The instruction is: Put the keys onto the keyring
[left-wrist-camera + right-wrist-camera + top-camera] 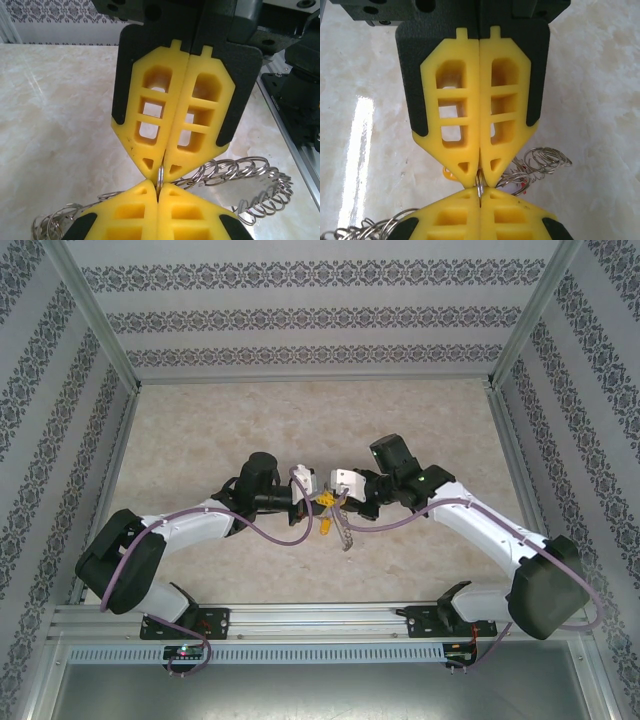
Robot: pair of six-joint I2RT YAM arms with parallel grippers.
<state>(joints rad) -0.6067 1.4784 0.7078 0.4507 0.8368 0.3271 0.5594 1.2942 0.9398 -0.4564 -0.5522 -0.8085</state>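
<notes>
My two grippers meet tip to tip above the middle of the table. The left gripper (319, 502) (158, 189) is shut on a small silver ring of the keyring (230, 172). The right gripper (334, 502) (480, 194) is shut on the same ring from the opposite side. The keyring's chain of links (546, 159) hangs down to the table (346, 536). An orange-yellow key (448, 174) peeks out to the left of the yellow fingers, and it hangs below the tips in the top view (326, 527). A small white tag shows among the links.
The marble-patterned table (220, 430) is fenced by patterned walls and a metal frame (100, 330). Purple cables (270, 535) loop along both arms. The arm bases sit on the rail (320, 620) at the near edge.
</notes>
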